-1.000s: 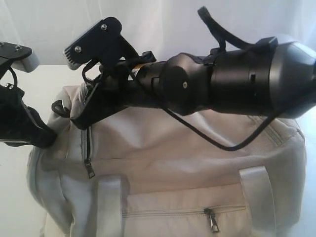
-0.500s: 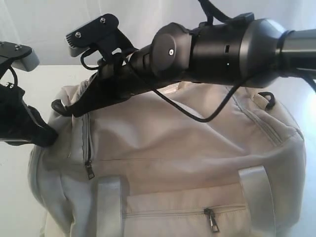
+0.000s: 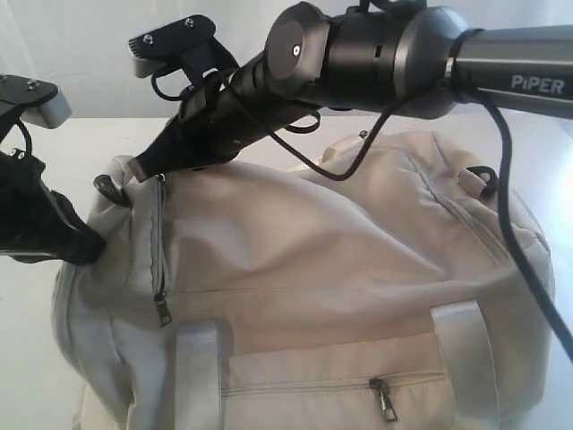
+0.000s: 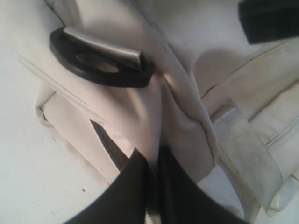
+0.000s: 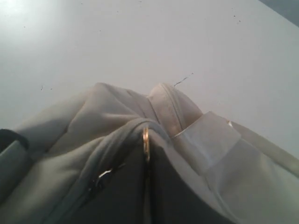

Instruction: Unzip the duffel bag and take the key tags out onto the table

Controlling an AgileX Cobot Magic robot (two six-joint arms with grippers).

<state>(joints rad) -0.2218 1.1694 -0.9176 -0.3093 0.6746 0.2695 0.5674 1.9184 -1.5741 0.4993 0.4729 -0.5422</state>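
Tabletop [image 3: 22, 376] room was not my worry; the duffel bag [image 3: 340, 269] was. It filled most of the exterior view. Every zipper I could see on it was closed, and the key tags were nowhere in sight, so I judged them to be inside.

My right arm reached across the bag's top to its far left end. There my right tool [image 3: 139, 170] was pinched shut on the raised top edge, beside the head of a grey zipper [image 3: 159, 237]. I could not tell whether it had a puller or only cloth. With cloth alone, a pull would only hoist the bag and open nothing.

My left tool [image 4: 156, 154] was clamped on a fold of the end panel, below the dark ring [image 4: 100, 65]. That thin pinch was all that anchored the bag. I judged that a hard tug could strip the fold free and let the whole bag slide or tip.

The right arm's cable [image 3: 508, 224] hung across the bag's other end and could snag on the hardware there. The zipper pull [image 3: 164, 309] on the end panel hung low, untouched by either tool.
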